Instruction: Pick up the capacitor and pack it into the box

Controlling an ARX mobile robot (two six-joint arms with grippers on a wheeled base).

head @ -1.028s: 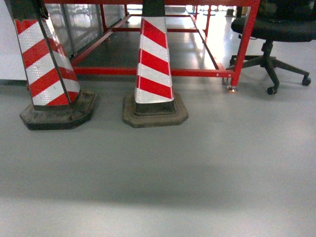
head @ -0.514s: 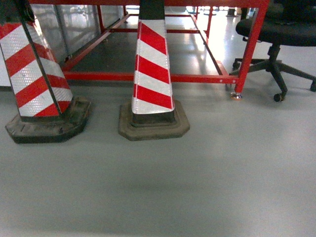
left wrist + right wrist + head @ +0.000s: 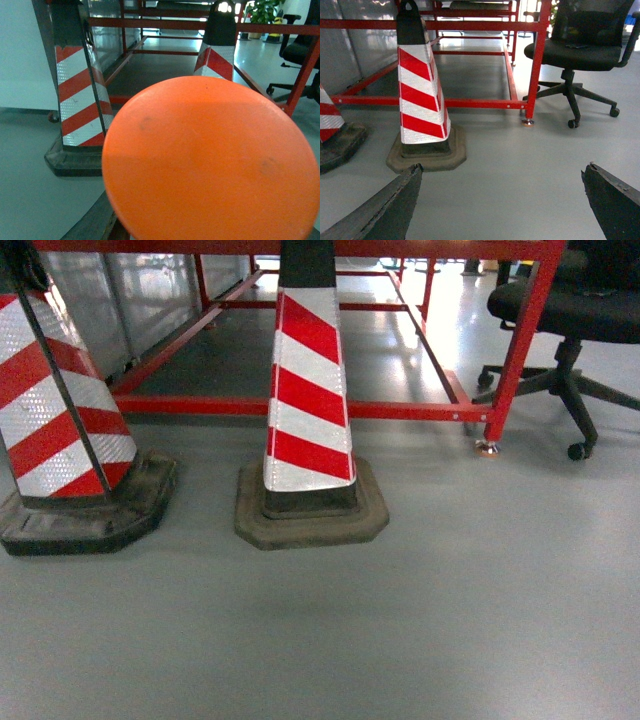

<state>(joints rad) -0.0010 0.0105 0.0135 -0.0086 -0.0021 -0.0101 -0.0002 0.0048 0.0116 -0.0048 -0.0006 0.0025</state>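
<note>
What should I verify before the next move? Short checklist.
1. Right tool open and empty: ok. Its fingers stand wide apart with only floor between them.
2. Capacitor in the left tool: cannot tell. An orange round face fills the left wrist view, and no fingers show clearly.
3. Box in sight: not ok. No view shows it.
4. Path ahead free: not ok. A striped traffic cone stands straight ahead, with a second cone to its left.
5. Room on the right: cannot tell. A red frame leg and an office chair stand there.
</note>
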